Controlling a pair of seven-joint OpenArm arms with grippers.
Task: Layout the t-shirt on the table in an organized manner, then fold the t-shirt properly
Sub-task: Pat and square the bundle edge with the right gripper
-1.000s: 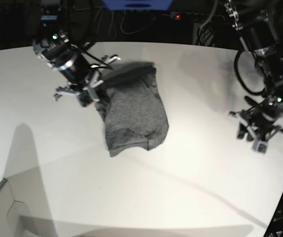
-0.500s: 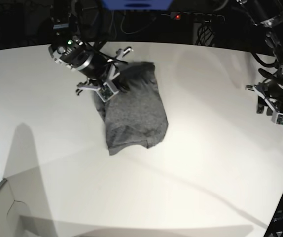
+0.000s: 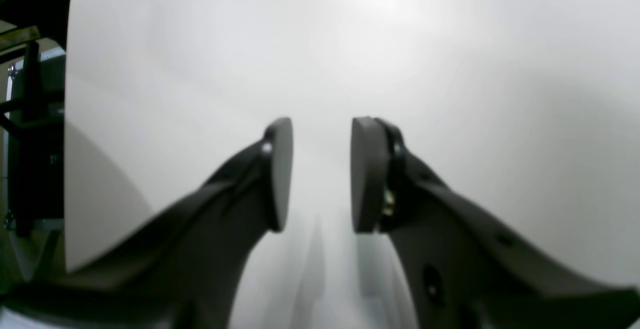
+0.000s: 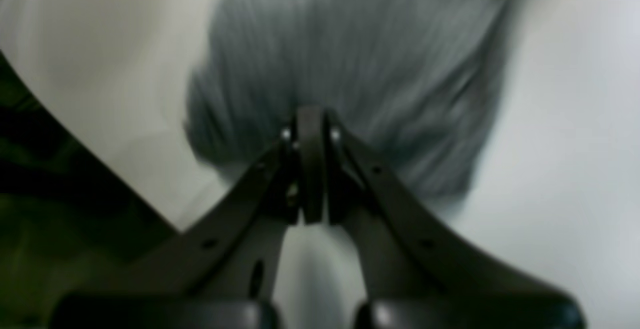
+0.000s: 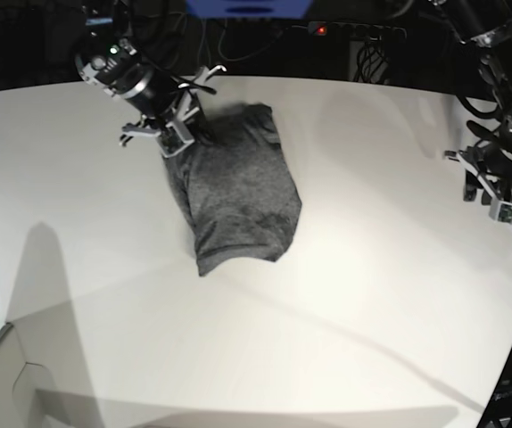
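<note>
Base view: folded shirt (image 5: 238,192) on table (image 5: 372,294), R gripper (image 5: 174,125) at its far edge, L gripper (image 5: 497,192) well apart; wrist views: R jaws fully closed w/ nothing between, L jaws part-open, empty.

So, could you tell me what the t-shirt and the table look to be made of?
The t-shirt looks like soft knit fabric, matte heather dark grey: it shows a speckled weave and lies limp with folds. The table looks like a hard, smooth white board, perhaps laminate, with a slight sheen that carries soft shadows; the exact material cannot be told.
</note>
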